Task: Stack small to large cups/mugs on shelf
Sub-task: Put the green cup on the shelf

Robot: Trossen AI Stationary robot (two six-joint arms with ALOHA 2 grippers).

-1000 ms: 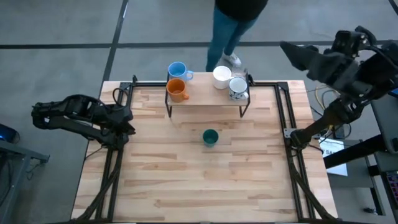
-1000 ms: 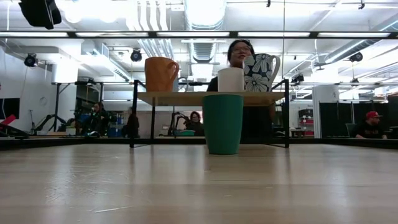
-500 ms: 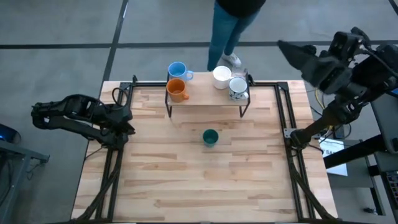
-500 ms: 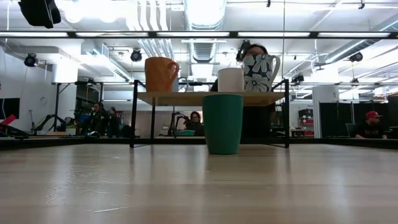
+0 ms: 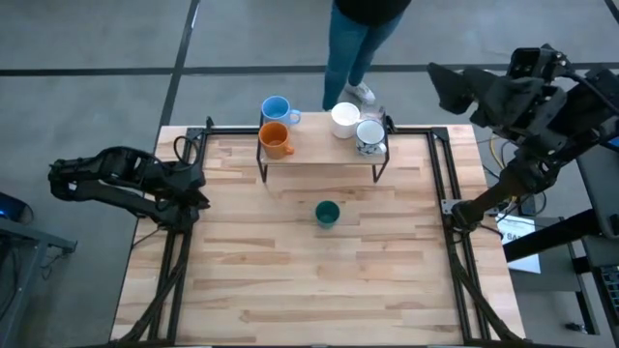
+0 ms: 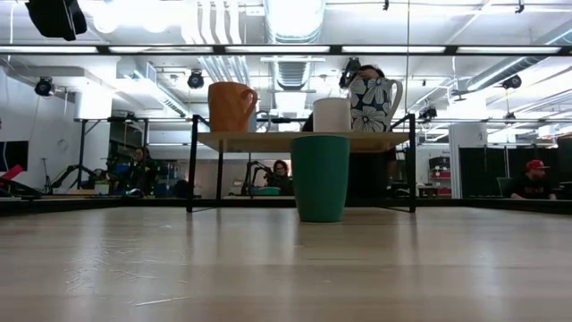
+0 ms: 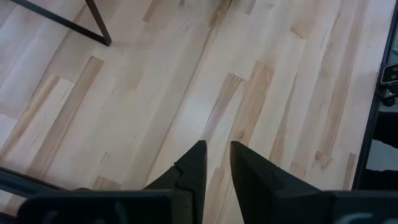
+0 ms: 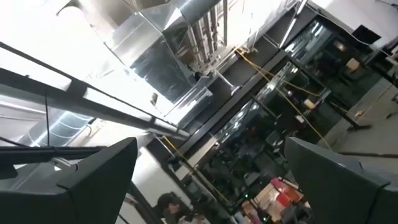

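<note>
Right gripper [image 5: 455, 82]: was raised off the table's far right corner, its two fingers [image 8: 74, 180] spread wide apart with nothing between them; its wrist view looked up at ceiling ducts.
Left gripper [image 5: 198, 184]: was held raised at the table's left edge, fingers [image 7: 194, 168] drawn nearly together with a narrow gap, gripping nothing, their tips over bare wood.
Dark green cup [image 5: 327, 214]: stood upright on the table near its middle, in front of the shelf and apart from both grippers; in the low view [image 6: 320, 177] it hid part of the shelf's front edge.
Shelf [image 5: 319, 157]: stood at the table's far edge, centred, on black legs.
Orange mug [image 5: 276, 139]: stood on the shelf at its left end.
White mug [image 5: 345, 119]: stood toward the shelf's right end, at its far side.
Flower-patterned mug [image 5: 370, 136]: stood at the shelf's right end, just beside the white mug.
Light blue mug [image 5: 277, 109]: sat just beyond the orange mug at the shelf's far left corner; whether it rested on the shelf could not be told.
Person [image 5: 363, 39]: stood on the floor beyond the table's far edge.
</note>
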